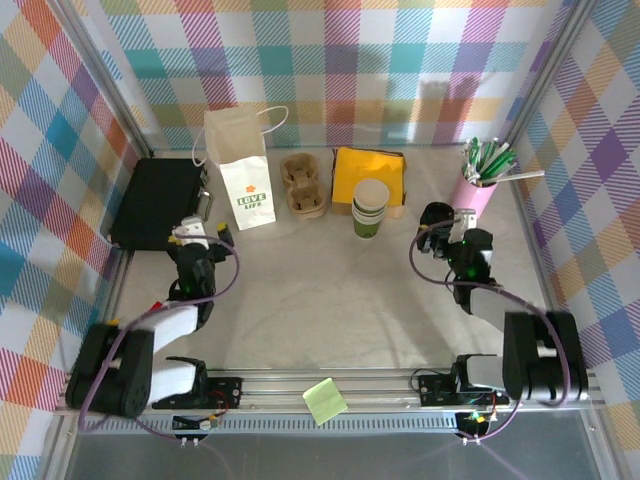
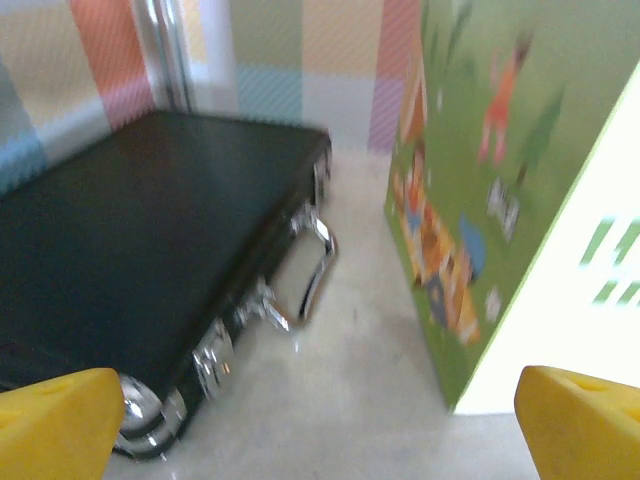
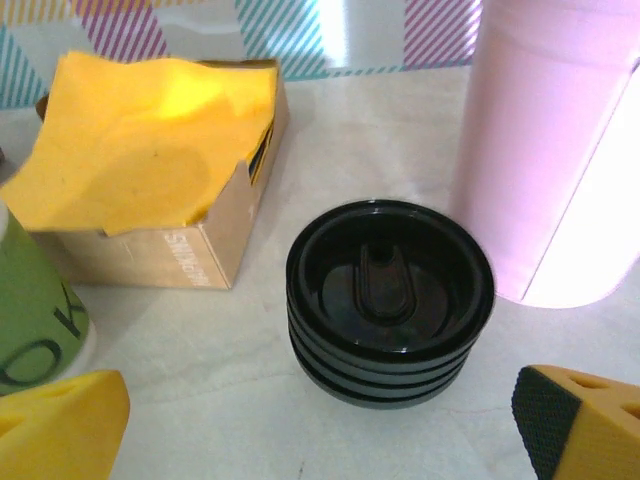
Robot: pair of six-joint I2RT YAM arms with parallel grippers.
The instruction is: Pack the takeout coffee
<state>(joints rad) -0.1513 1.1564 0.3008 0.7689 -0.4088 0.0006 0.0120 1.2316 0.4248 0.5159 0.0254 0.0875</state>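
Takeout coffee: standing upright on counter, ready for pickup. Left end effector, right end effector: I am holding both spread, gripping nothing.

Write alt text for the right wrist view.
Stacked black lids sit ahead of the open right gripper, beside a pink cup. To the left stand a cardboard box of yellow napkins and a green-banded paper cup.
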